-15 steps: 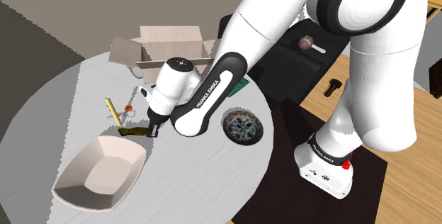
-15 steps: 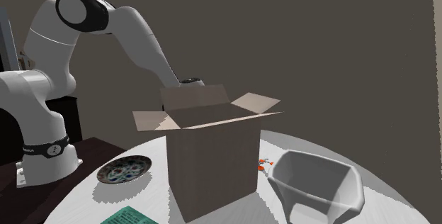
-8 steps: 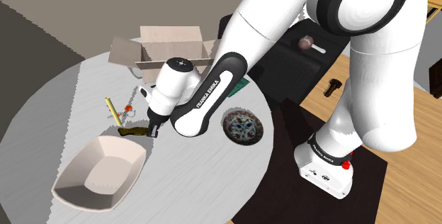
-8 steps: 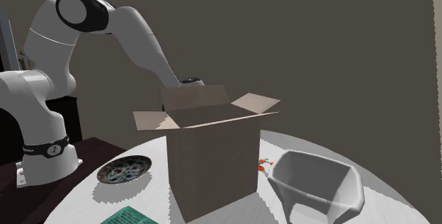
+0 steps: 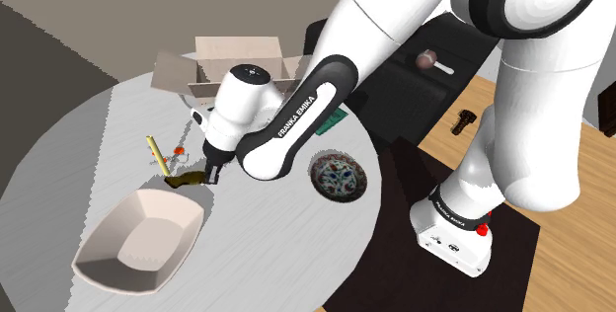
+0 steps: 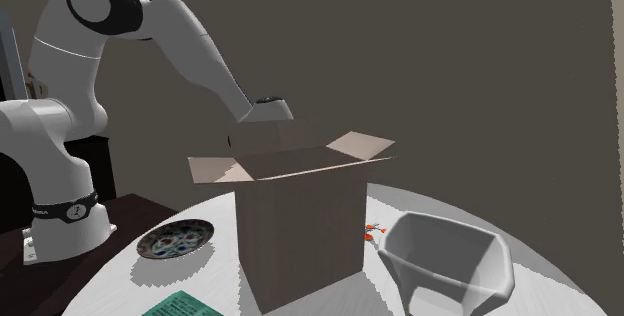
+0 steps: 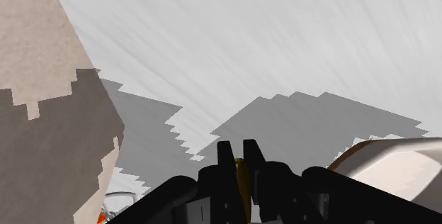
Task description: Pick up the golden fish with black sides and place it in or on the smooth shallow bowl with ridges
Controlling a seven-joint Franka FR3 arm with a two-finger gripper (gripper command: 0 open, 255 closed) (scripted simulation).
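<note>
The golden fish (image 5: 184,180) with dark sides hangs just above the round grey table (image 5: 89,132), clasped at one end by my black gripper (image 5: 210,174). In the wrist view the two fingers (image 7: 225,154) are shut on a narrow golden strip of the fish (image 7: 240,178). The pale, angular shallow bowl (image 5: 138,241) rests on the table close below the fish, toward the shoulder view's lower left. Its rim (image 7: 397,160) shows beside the gripper, and it stands right of the box in the second exterior view (image 6: 450,264).
An open cardboard box (image 5: 237,63) (image 6: 300,214) stands at the table's back and hides the hand in the second exterior view. A patterned plate (image 5: 338,177) (image 6: 177,237) lies near the stand. A yellow stick (image 5: 155,152) and a small orange thing (image 5: 179,149) lie beside the fish.
The fingers finished closing on the fish a second ago. Since then the arm has risen, lifting the hand and fish slightly off the table.
</note>
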